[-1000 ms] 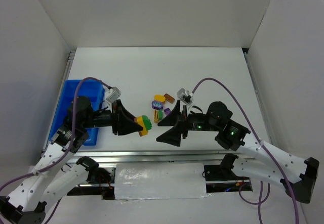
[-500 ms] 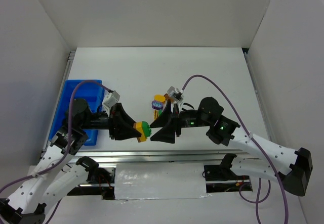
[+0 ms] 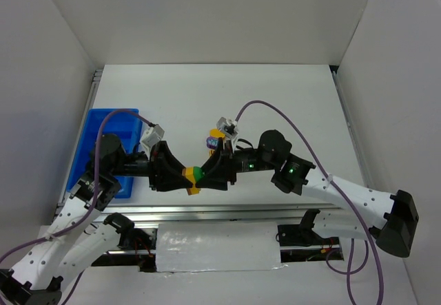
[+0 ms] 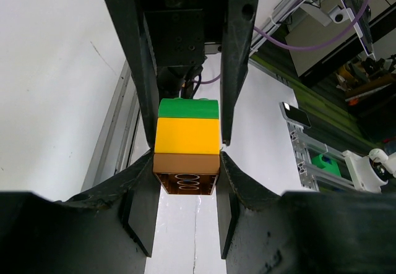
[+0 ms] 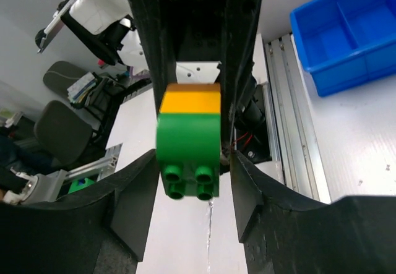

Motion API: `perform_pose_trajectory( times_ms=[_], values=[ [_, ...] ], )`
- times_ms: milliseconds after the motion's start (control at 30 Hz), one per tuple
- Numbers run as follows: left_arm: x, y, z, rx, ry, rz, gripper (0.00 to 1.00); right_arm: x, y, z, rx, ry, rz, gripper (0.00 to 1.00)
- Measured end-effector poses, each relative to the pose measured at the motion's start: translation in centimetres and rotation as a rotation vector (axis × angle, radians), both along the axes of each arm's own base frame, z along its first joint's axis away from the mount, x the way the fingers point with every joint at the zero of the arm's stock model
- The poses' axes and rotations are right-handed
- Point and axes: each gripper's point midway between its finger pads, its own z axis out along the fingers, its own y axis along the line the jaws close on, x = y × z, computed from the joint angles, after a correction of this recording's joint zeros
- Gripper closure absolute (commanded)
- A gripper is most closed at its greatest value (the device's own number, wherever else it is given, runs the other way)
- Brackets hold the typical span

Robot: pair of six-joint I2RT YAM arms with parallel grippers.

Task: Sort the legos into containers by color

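Note:
A stack of three legos hangs in the air between both arms: brown [image 4: 185, 172], yellow [image 4: 187, 136] and green [image 4: 187, 108]. My left gripper [image 4: 185, 176] is shut on the brown end [image 3: 187, 183]. My right gripper [image 5: 193, 175] faces it, its jaws on either side of the green brick [image 5: 189, 150], with a thin gap still showing on one side. In the top view the two grippers meet at the stack [image 3: 193, 176] near the table's front edge. The blue container tray [image 3: 114, 111] lies at the left. Loose purple and yellow legos [image 3: 214, 138] lie behind the right gripper.
A metal rail [image 3: 207, 212] runs along the front edge just below the grippers. White walls close in the table on three sides. The left arm reaches across the tray's near end [image 5: 352, 45]. Purple cables loop above both wrists.
The right gripper has moved left up to the stack and narrowed its jaws around the green brick. The left gripper drifted slightly toward the front edge, still holding the stack.

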Motion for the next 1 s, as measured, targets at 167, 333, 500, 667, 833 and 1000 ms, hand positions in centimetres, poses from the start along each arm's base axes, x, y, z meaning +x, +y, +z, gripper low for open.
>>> perform_pose_trajectory(
  times_ms=[167,333,500,667,833,1000],
  values=[
    [0.0,0.0,0.0,0.001,0.002,0.000,1.00,-0.2,0.6,1.5,0.031,-0.024,0.019,0.33],
    [-0.3,0.2,-0.3,0.008,0.016,0.002,1.00,-1.0,0.8,1.4,0.034,-0.027,0.054,0.30],
    [-0.5,0.3,-0.4,0.012,0.024,-0.001,1.00,-1.3,0.9,1.4,0.034,-0.036,0.064,0.31],
    [-0.5,0.3,-0.6,0.018,0.039,0.003,1.00,-1.1,1.2,0.9,0.018,-0.050,0.033,0.33],
    [-0.5,0.3,-0.2,0.007,0.034,0.001,1.00,-0.6,2.0,-0.3,-0.018,-0.056,-0.010,0.36],
    [-0.4,0.2,0.1,-0.001,0.020,0.004,1.00,-0.9,2.7,-1.9,-0.067,-0.047,-0.007,0.34]
  ],
)
